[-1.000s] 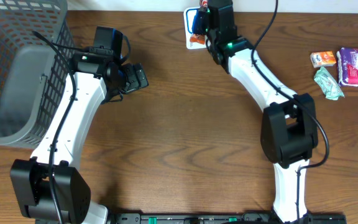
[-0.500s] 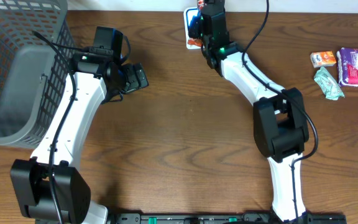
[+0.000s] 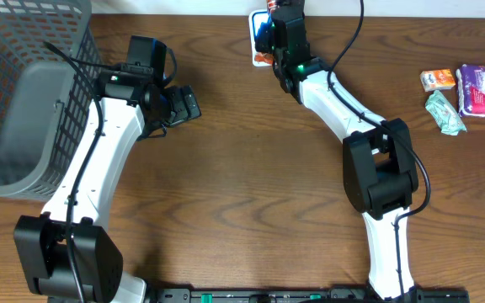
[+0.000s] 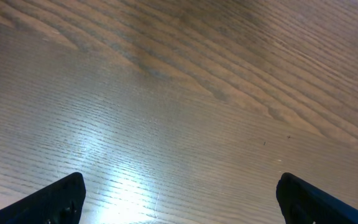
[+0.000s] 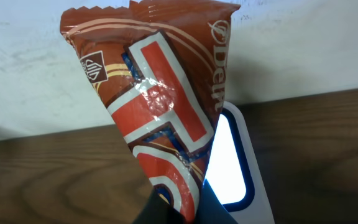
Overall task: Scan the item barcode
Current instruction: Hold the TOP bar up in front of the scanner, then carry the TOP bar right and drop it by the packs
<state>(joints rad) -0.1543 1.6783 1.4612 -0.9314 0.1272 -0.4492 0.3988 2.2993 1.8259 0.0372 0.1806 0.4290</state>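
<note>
The item is a brown and red snack packet (image 5: 160, 106). My right gripper (image 5: 188, 211) is shut on its lower end and holds it upright. Right behind the packet stands the white scanner (image 5: 253, 196) with its window lit, at the table's back edge by the wall. From overhead the right gripper (image 3: 276, 29) sits over the scanner (image 3: 258, 23) and mostly hides the packet. My left gripper (image 3: 183, 105) is open over bare wood at centre left, with nothing between its fingertips (image 4: 61, 199).
A grey mesh basket (image 3: 23, 84) fills the left side of the table. At the far right lie a small orange pack (image 3: 438, 80), a purple pack (image 3: 484, 90) and a green pack (image 3: 445, 114).
The right arm shifted a little left toward the scanner with the packet, then stayed still. The left arm has not moved.
</note>
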